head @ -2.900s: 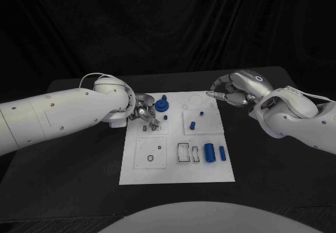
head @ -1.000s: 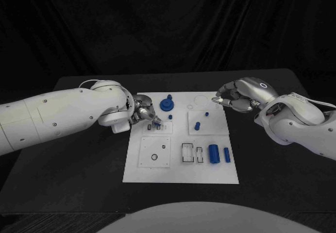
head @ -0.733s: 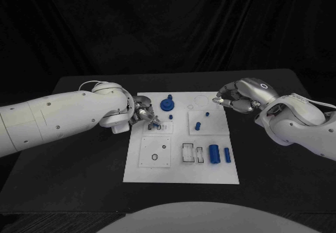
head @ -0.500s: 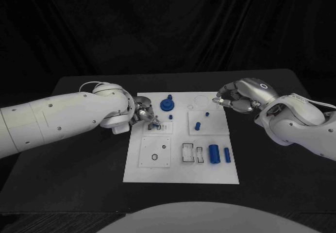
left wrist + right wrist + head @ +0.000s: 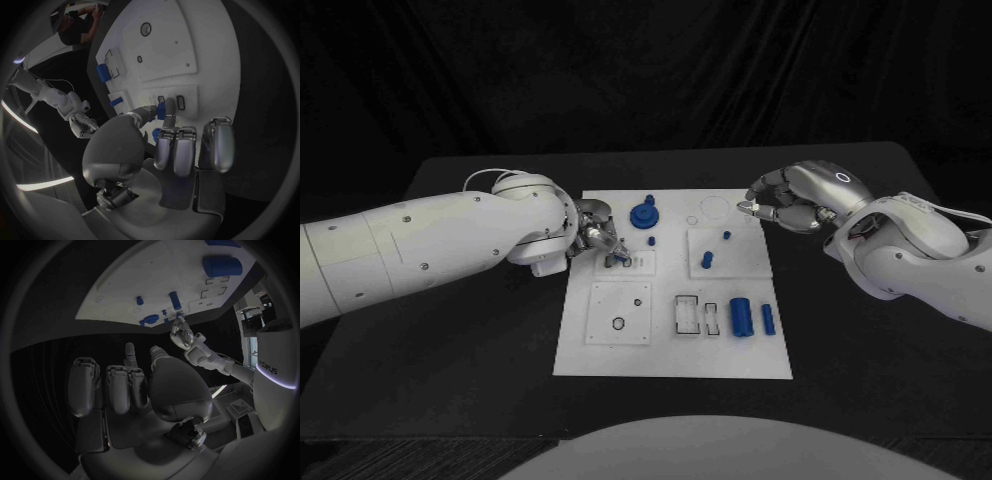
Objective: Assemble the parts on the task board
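White and flat, the task board (image 5: 672,330) lies mid-table, with the left arm reaching over its left edge and the right arm bent near its far right corner. The left hand (image 5: 600,240) pinches a small blue part (image 5: 160,110) against a slot there, slightly lower than a second ago. The right hand (image 5: 788,203) hovers with fingers curled, empty, unmoved.

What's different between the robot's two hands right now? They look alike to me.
The left hand is over the task board, pinching a small blue part at its slots; the right hand is beside the board's far right corner, over the black table. The left hand holds something; the right hand's fingers are curled in with nothing in them. Both are silver, on white arms.
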You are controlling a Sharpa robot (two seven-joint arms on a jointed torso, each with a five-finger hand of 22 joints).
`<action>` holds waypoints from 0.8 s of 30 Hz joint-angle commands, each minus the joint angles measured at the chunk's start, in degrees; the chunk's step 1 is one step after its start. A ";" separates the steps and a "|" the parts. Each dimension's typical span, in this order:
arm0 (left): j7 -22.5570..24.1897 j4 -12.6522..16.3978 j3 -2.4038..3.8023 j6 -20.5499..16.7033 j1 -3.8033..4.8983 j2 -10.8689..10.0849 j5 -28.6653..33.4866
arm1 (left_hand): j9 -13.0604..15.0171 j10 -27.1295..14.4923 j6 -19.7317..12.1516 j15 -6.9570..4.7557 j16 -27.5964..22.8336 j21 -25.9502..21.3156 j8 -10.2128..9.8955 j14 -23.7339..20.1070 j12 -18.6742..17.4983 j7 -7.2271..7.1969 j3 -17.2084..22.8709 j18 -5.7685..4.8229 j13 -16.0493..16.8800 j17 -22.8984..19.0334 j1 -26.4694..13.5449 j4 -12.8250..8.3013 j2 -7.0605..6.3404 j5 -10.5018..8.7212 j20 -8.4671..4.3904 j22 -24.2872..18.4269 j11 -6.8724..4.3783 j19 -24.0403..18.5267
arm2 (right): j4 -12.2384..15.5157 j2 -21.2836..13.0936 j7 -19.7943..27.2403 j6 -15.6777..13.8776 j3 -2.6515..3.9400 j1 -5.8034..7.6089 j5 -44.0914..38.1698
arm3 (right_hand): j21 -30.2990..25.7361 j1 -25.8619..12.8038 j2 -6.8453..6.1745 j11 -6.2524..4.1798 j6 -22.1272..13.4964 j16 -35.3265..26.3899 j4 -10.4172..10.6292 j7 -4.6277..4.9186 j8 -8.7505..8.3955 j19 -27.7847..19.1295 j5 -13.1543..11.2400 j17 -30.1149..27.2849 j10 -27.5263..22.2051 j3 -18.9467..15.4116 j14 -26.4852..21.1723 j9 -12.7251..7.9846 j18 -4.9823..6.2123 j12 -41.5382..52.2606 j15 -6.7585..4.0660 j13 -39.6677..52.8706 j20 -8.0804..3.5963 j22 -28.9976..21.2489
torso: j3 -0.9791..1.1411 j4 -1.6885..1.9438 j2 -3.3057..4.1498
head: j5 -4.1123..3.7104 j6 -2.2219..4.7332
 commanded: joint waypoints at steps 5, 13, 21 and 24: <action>0.70 0.03 0.04 0.12 -0.25 0.22 -0.20 | 0.07 5.85 0.28 -0.19 0.15 -0.09 -0.11 6.06 0.16 -0.65 1.08 0.54 15.07 15.10 -0.09 -1.04 0.43 0.20 -0.06 6.33 -0.20 0.08 | 0.04 -0.04 -0.60 0.00 0.04 -0.15 -0.11 | -0.21 0.64 -0.18 0.02 0.23 -0.22 -0.02 -0.31 -0.19 2.09 0.15 9.83 6.00 0.31 4.88 -0.09 -0.81 0.21 0.07 15.06 0.26 12.04 | 0.00 0.01 0.03 | 0.08 -0.01; 0.67 0.14 0.04 0.41 -0.38 0.23 -0.20 | 0.08 5.85 0.30 -0.20 0.15 -0.09 -0.11 6.06 0.16 -0.68 1.07 0.55 15.07 15.10 -0.08 -1.06 0.44 0.21 -0.06 6.33 -0.21 0.08 | 0.09 -0.11 -0.65 0.01 0.04 -0.15 -0.11 | -0.21 0.64 -0.18 0.02 0.23 -0.22 -0.02 -0.31 -0.19 2.09 0.15 9.83 6.00 0.31 4.88 -0.09 -0.81 0.21 0.07 15.06 0.26 12.04 | 0.02 -0.02 0.02 | 0.00 -0.01; 0.74 0.15 0.03 0.63 -0.74 0.31 -0.20 | 0.12 5.85 0.28 -0.21 0.15 -0.21 -0.14 6.06 0.16 -0.72 1.11 0.59 15.07 15.10 0.02 -1.20 0.44 0.27 -0.07 6.22 -0.25 -0.05 | 0.07 -0.10 -0.69 0.05 0.04 -0.15 -0.11 | -0.22 0.74 -0.21 0.02 0.28 -0.24 -0.03 -0.31 -0.19 2.08 0.22 9.80 6.00 0.33 4.88 -0.09 -0.80 0.21 0.07 15.06 0.26 12.03 | 0.00 -0.02 0.01 | -0.01 -0.01; 0.77 0.13 0.03 0.65 -0.97 0.36 -0.20 | 0.14 5.85 0.26 -0.22 0.15 -0.26 -0.17 6.06 0.16 -0.74 1.13 0.60 15.07 15.10 0.09 -1.30 0.44 0.32 -0.07 6.19 -0.26 -0.08 | 0.05 -0.10 -0.72 0.08 0.04 -0.15 -0.11 | -0.22 0.74 -0.21 0.02 0.28 -0.24 -0.03 -0.31 -0.19 2.08 0.22 9.80 6.00 0.33 4.88 -0.09 -0.80 0.21 0.07 15.06 0.26 12.03 | 0.00 -0.03 0.02 | -0.01 -0.01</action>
